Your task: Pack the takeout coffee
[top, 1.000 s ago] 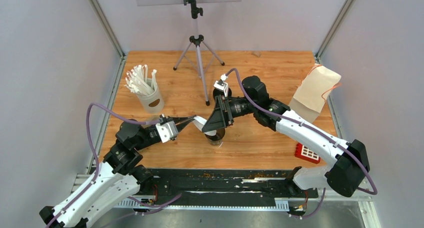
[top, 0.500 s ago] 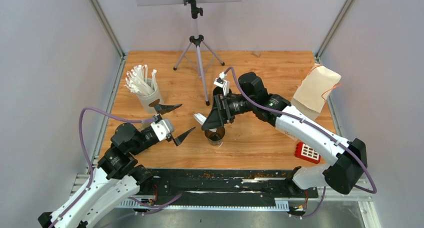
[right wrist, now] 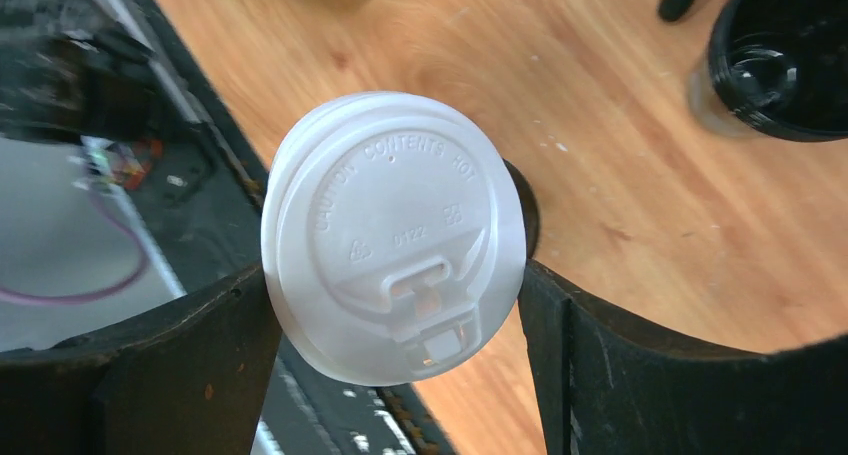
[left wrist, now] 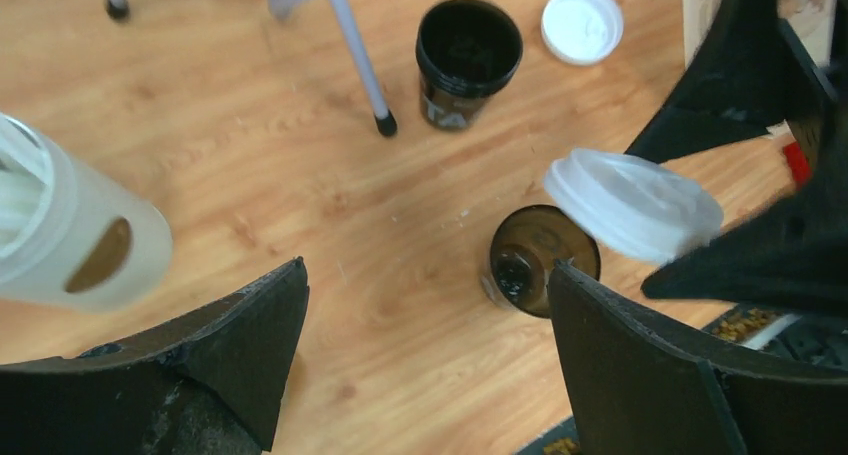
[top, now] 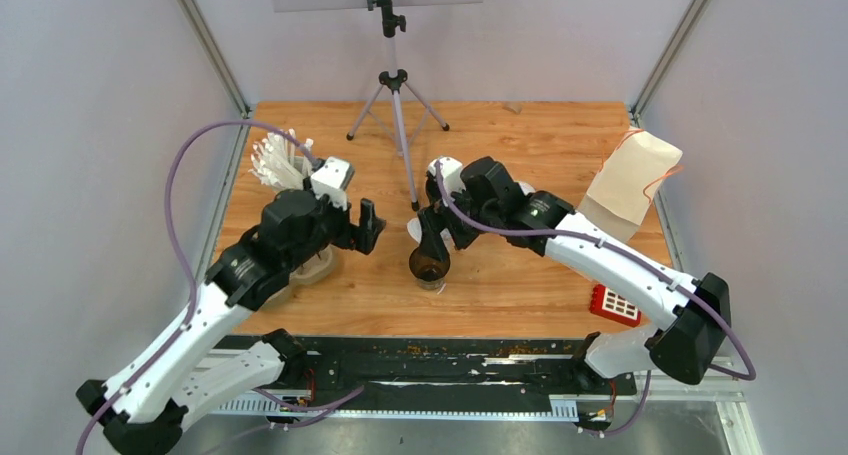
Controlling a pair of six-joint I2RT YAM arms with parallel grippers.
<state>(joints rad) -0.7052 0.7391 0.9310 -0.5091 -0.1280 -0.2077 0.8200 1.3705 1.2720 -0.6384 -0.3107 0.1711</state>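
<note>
At the far left of the wooden table (top: 540,140) stands the pale cup of white straws (top: 278,161). From above, the left arm covers most of it, so only the straws stick out. In the left wrist view the picture's edge cuts the cup off.

Just right of it hangs the left pincer (top: 368,225). Its two fingers are spread wide with nothing between them.

Next comes the tripod (top: 397,125), toward the far side. Its top runs out of the picture.

Near the middle of the table stands an open cup (top: 430,266). It is dark and has no lid on. The right pincer (top: 428,237) is right over it and grips a white lid (right wrist: 393,237) by its edges, one finger on each side. The lid is tilted above the cup, and I cannot tell if it touches the rim. In the right wrist view the lid hides nearly all of the cup. Only a dark bit peeks out at the lid's right side.

A second black cup (left wrist: 468,47) stands farther back by a tripod foot. It is open too, and a second lid (left wrist: 582,23) lies flat on the wood just beside it. From above, the right arm hides both. The pale marks on this cup are too small to read.

Near the right edge lies a small red thing with white squares (top: 615,305). I cannot tell what it is. At the far right stands a brown paper bag (top: 632,180).
</note>
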